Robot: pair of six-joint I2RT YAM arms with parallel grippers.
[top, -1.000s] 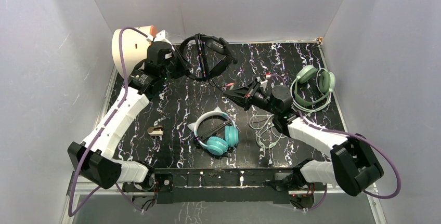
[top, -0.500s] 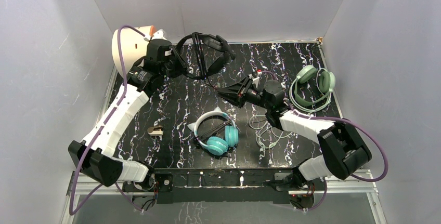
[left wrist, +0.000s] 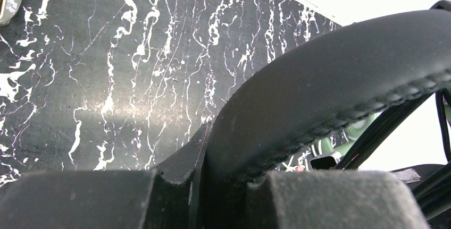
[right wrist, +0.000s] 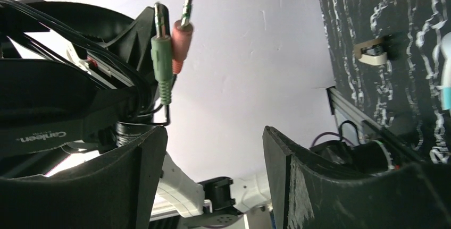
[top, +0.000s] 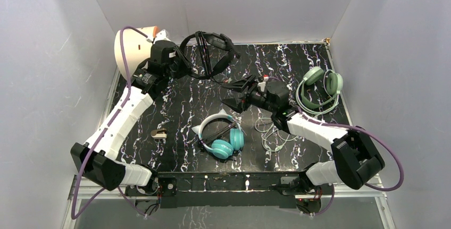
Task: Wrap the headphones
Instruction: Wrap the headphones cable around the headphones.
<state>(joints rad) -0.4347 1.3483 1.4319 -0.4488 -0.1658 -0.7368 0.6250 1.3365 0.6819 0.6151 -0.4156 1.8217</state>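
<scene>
- A black table (top: 186, 107) with white marble veins fills the middle of the overhead frame, and plain pale walls (top: 266, 6) close it in on three sides.
- A white dome (top: 130, 51) sits at the upper left and a small tan clip (top: 158, 133) lies at the lower left.
- The black headphones (top: 218, 40) hang lifted at the upper centre, with the left gripper (top: 180, 68) on their left side.
- The teal headphones (top: 223, 143) lie at the lower centre. The green headphones (top: 315, 75) lie at the right, their light cable (top: 271, 133) loose below them.
- The right gripper (top: 233, 94) sits mid-frame, pointing left with its jaws wide apart and empty.
- Only the left wrist view shows the grip: both fingers (left wrist: 80, 200) are clamped on the padded black band.
- Only the right wrist view shows a green and a pink plug (right wrist: 170, 48), side by side on the black cord, above the left finger.
</scene>
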